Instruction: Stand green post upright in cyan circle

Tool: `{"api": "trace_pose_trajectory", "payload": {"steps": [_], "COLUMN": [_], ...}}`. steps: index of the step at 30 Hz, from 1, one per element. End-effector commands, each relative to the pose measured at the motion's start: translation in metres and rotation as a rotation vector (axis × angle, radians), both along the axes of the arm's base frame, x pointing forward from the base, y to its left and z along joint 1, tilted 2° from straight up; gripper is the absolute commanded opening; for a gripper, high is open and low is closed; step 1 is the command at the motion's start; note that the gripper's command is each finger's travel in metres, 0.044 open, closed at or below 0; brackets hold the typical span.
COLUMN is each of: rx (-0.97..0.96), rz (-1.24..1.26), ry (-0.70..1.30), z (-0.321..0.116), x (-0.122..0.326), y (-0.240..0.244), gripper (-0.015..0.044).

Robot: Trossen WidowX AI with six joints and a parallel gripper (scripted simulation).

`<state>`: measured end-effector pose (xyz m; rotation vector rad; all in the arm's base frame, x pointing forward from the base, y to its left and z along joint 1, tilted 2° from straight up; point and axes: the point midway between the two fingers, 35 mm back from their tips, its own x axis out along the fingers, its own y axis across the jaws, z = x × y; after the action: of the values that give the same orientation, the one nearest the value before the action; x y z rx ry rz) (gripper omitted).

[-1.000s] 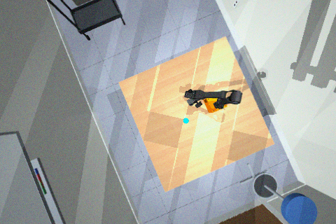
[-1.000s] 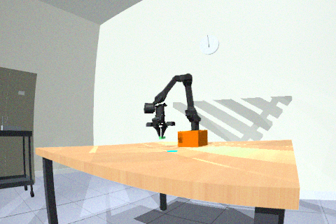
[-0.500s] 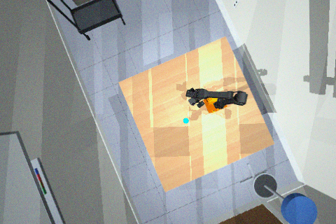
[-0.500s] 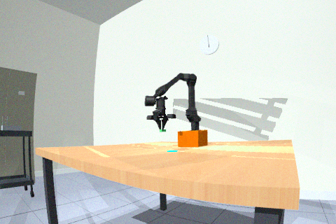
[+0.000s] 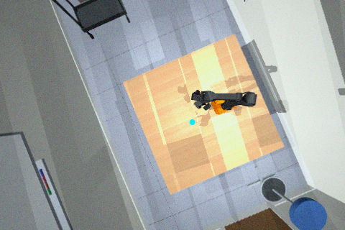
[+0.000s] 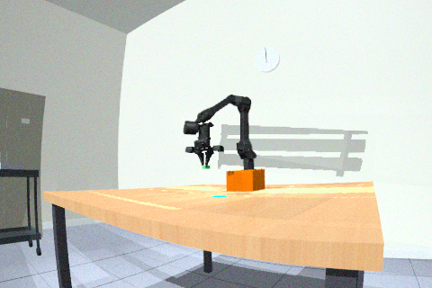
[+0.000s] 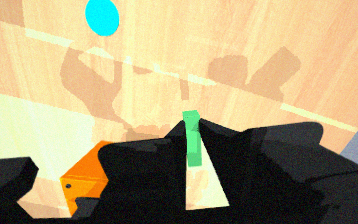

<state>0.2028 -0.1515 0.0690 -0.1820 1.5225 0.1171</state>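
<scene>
Currently the arm is carrying the green post [image 7: 191, 138] through the air, so the step in hand looks like the transfer toward the goal, with the pick-up already done and the setting-down not yet begun. The fingers are pinching the green post between them, closed nearly together on its narrow body; in the wrist view the post is running lengthwise along the gap between the two dark tips, its far end poking out past them. In the exterior view the gripper [image 6: 205, 163] is pointing straight down, well above the surface, and only a small green end is showing under the tips, so the post appears to be held roughly level, though its exact tilt is too small to judge. The cyan circle [image 5: 192, 122] is lying on the surface apart from the gripper, off to one side of it in the top view and near the upper left edge of the wrist view, with nothing on it. The orange block [image 6: 245, 179] under the arm's base is standing near the circle but not touching it. Judging from this, the next move is calling for a sideways shift until the post is hanging over the circle, then a turn of the post to upright and a slow descent until its lower end is resting inside the circle, and only then spreading the fingers and lifting away
</scene>
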Motion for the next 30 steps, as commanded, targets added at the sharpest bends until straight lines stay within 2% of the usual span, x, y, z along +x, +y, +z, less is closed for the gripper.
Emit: {"api": "trace_pose_trajectory", "payload": {"steps": [1, 30], "rx": [0.005, 0.006], "rz": [0.031, 0.249], "ry": [0.001, -0.003], "z": [0.002, 0.013], "x": [0.012, 0.078], "y": [0.006, 0.06], "gripper": [0.0023, 0.0023]}}
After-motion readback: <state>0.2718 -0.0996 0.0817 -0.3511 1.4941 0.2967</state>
